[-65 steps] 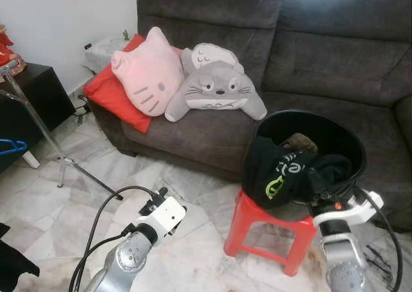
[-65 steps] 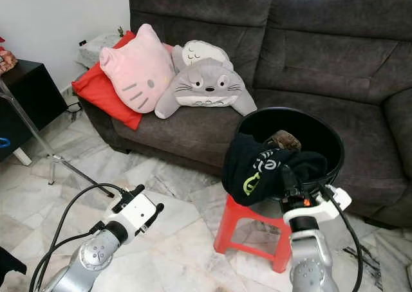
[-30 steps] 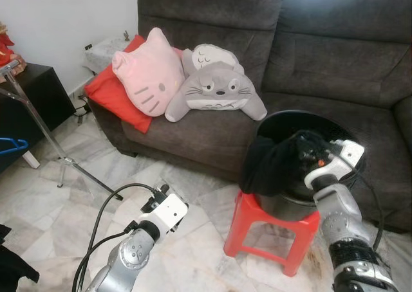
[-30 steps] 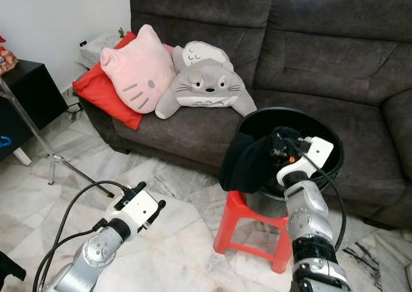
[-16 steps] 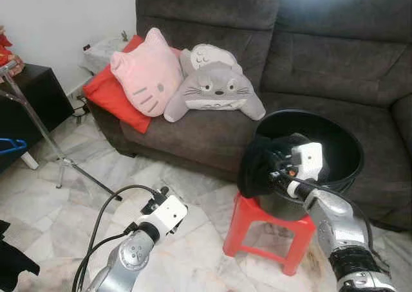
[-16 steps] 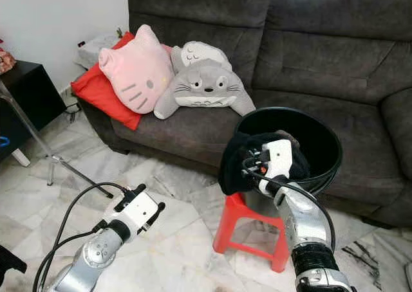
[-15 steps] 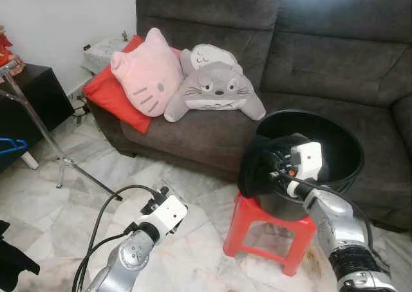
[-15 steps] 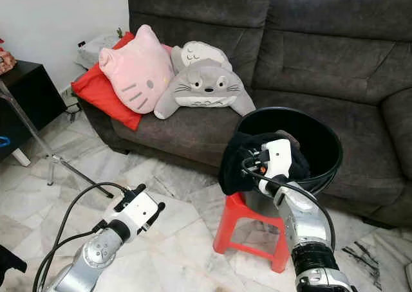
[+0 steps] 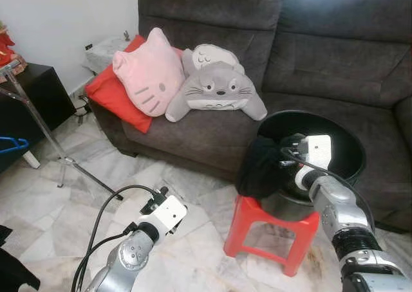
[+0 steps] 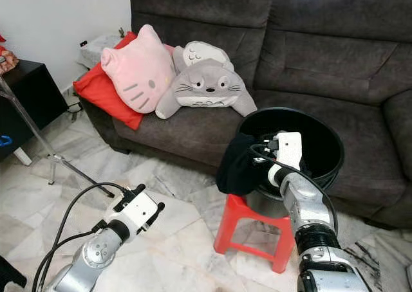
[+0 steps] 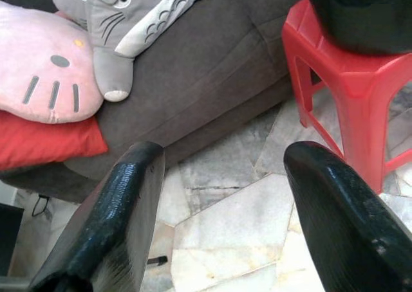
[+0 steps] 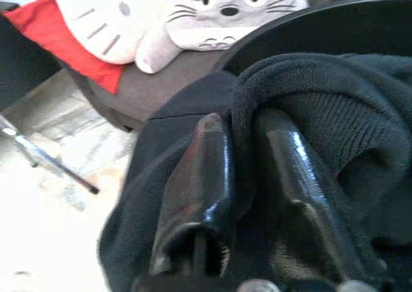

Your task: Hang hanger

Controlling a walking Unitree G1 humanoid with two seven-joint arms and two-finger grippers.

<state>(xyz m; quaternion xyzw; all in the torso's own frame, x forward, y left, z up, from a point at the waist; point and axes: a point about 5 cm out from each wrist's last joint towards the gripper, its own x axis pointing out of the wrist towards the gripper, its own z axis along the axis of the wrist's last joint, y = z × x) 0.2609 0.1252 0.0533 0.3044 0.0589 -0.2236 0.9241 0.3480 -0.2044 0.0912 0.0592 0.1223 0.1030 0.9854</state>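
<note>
Centre right of the head views: black bucket (image 9: 351, 152) on red stool (image 9: 261, 224), dark garment (image 9: 257, 170) draped over its near rim; right gripper (image 12: 248, 150) at that rim, fingers pinching a fold of the garment between them; lower left: left gripper (image 11: 219, 202) low above the marble floor (image 9: 58, 208), fingers spread, holding nothing; far left edge: blue hanger (image 9: 13, 145) beside metal stand (image 9: 38, 128); upper centre: grey sofa (image 9: 322, 54) with pink cushion (image 9: 149, 73), grey plush (image 9: 219, 86).
</note>
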